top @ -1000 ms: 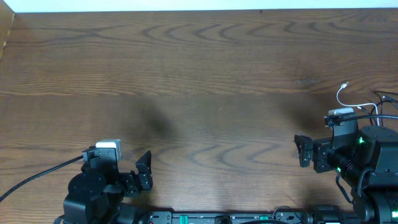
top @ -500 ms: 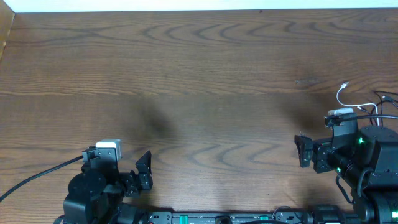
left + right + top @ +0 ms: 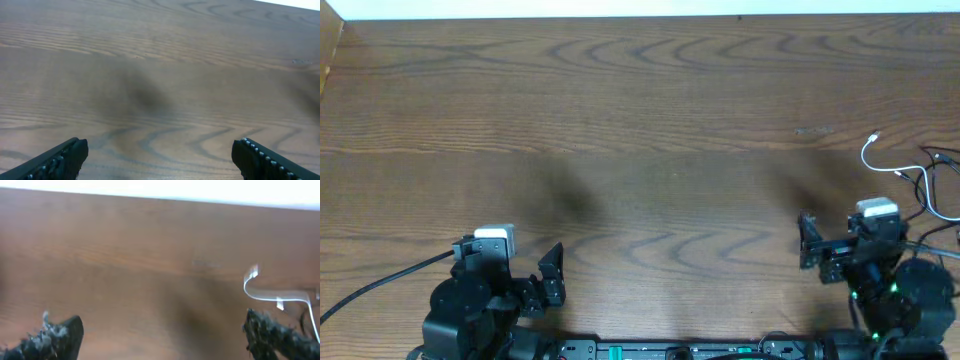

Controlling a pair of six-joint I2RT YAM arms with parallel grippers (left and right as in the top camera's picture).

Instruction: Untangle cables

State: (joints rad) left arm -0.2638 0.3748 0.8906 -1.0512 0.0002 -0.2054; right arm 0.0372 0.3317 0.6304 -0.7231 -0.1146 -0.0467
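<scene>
Both my end effectors, left (image 3: pixel 158 159) and right (image 3: pixel 160 332), are wide open and empty. The white cable (image 3: pixel 871 150) and black cable (image 3: pixel 937 183) look crossed at the overhead frame's right edge. Worry: they're so thin that I could pinch both together and tighten the tangle.

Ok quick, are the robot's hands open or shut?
Left hand: open, holding nothing.
Right hand: open, holding nothing.

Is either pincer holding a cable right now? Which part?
Nothing is held. The left pincer and right pincer are both open and empty; the white cable lies loose, apart from the right one.
</scene>
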